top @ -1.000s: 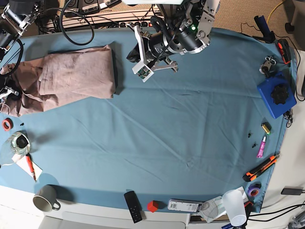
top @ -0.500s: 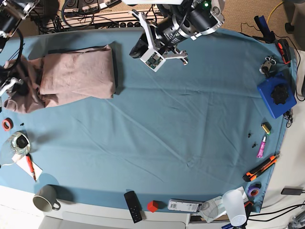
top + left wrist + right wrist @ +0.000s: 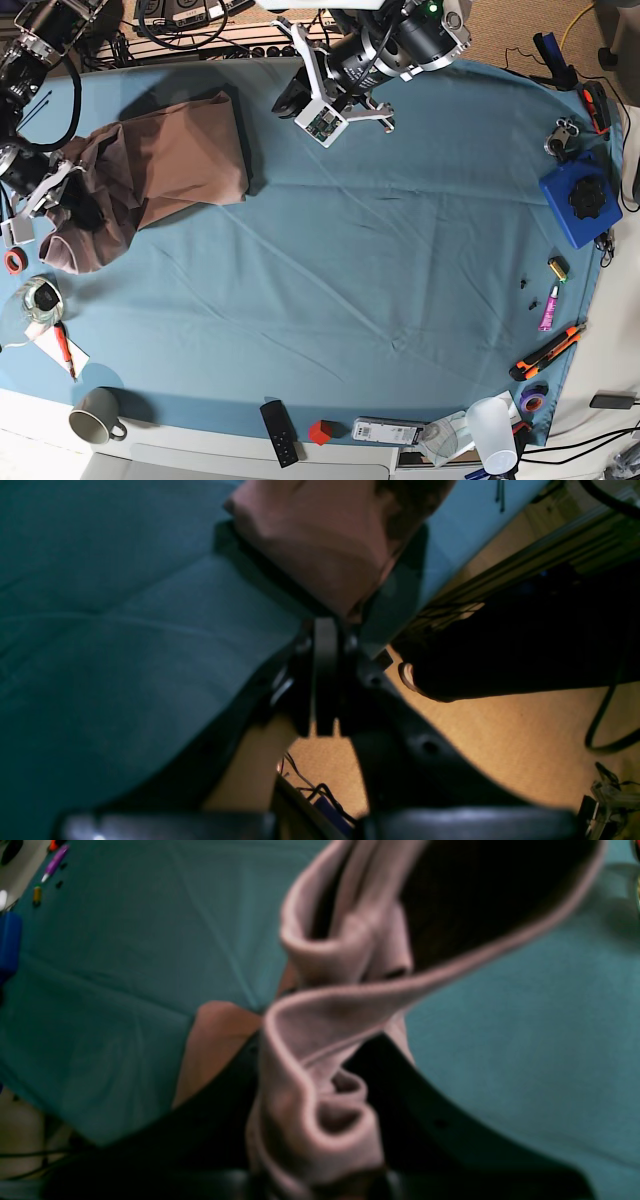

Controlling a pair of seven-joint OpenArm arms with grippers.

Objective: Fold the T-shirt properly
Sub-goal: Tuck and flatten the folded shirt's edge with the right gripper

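The T-shirt (image 3: 165, 165) is found at the far left end of the blue table cloth (image 3: 380, 260), partly folded, with one end raised off the surface and gathered into a drooping bundle. That bundle is held by the right gripper (image 3: 320, 1140), whose fingers are pinched on a thick wad of hemmed fabric, as the right wrist view shows; several layers appear to be caught at once. The left gripper (image 3: 325, 680) is seen with its fingers pressed together on nothing, clear of the garment near the back edge of the cloth; in the base view it sits just beside the shirt's far corner. The step in hand is judged to be the carrying of the lifted end over the flat part. For a clean fold, the raised end should be drawn taut before being laid, so that the bunched layers are spread and no crease is trapped. The flat part should be pinned by the free gripper to prevent dragging. Release should be delayed until the hem lies square upon the body.
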